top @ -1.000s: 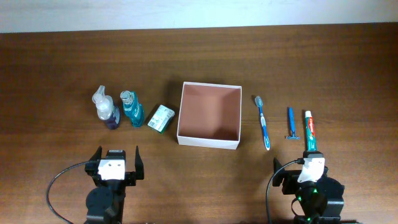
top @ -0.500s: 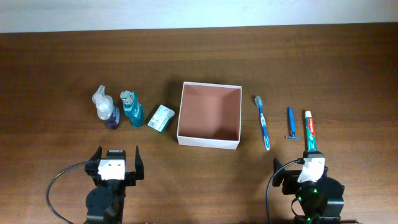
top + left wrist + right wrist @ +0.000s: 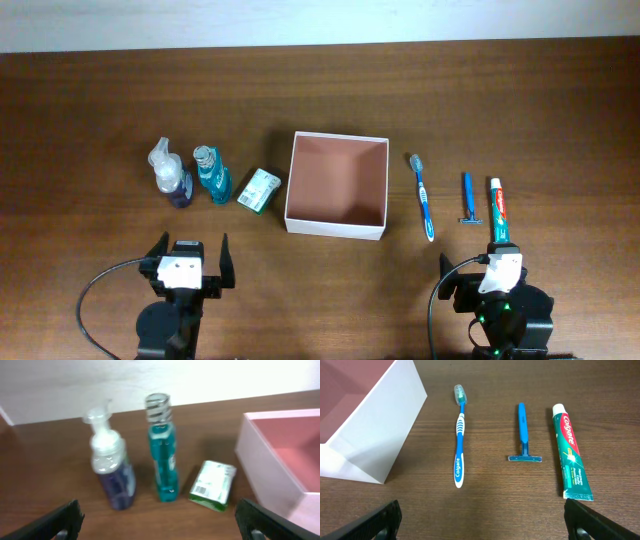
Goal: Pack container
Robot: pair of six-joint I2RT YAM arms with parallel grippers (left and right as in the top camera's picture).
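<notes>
Flanking the container (image 3: 336,229), pump bottle (image 3: 172,180), teal bottle (image 3: 211,178) and packet (image 3: 259,190) sat left of it ahead of the left gripper (image 3: 190,245), while toothbrush (image 3: 423,195), razor (image 3: 467,198) and toothpaste (image 3: 499,212) lay right of it, long axes running away from the right gripper (image 3: 481,505); both jaws stood apart, empty.

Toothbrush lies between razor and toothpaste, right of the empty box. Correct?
No. The razor lies between the toothbrush and toothpaste; the toothbrush is nearest the box. All three are right of the empty box, as the overhead view shows.
</notes>
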